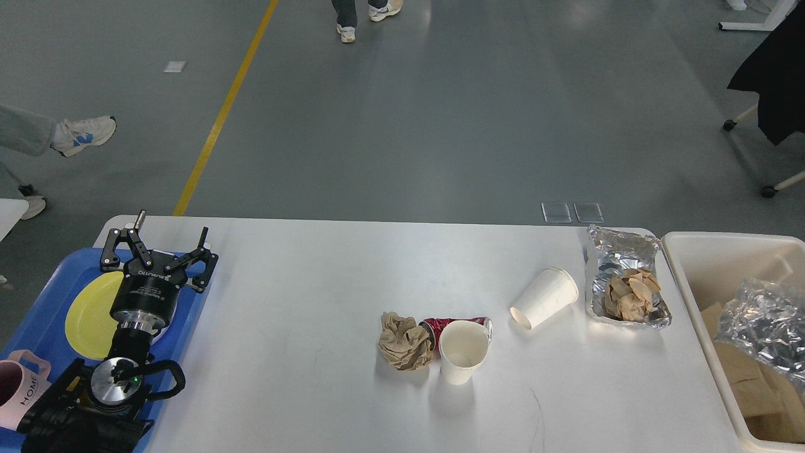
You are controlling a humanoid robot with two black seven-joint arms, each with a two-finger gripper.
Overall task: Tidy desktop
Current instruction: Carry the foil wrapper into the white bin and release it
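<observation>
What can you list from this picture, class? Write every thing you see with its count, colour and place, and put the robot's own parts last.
desktop: 1, white, fills the lower half of the view
paper cup: 1, white, upright, centre of desktop
tipped paper cup: 1, white, on its side, right of centre
crushed can: 1, red, lying behind the upright cup
paper wad: 1, brown, left of the can
foil tray: 1, silver, right end, holds brown crumpled paper
bin: 1, cream, off the right edge, holds foil and brown paper
blue tray: 1, left edge
plate: 1, yellow, on the blue tray
mug: 1, pink, lower left
people's feet: several, on the grey floor beyond
left gripper: 1, black, open, over the blue tray
right gripper: not in view
</observation>
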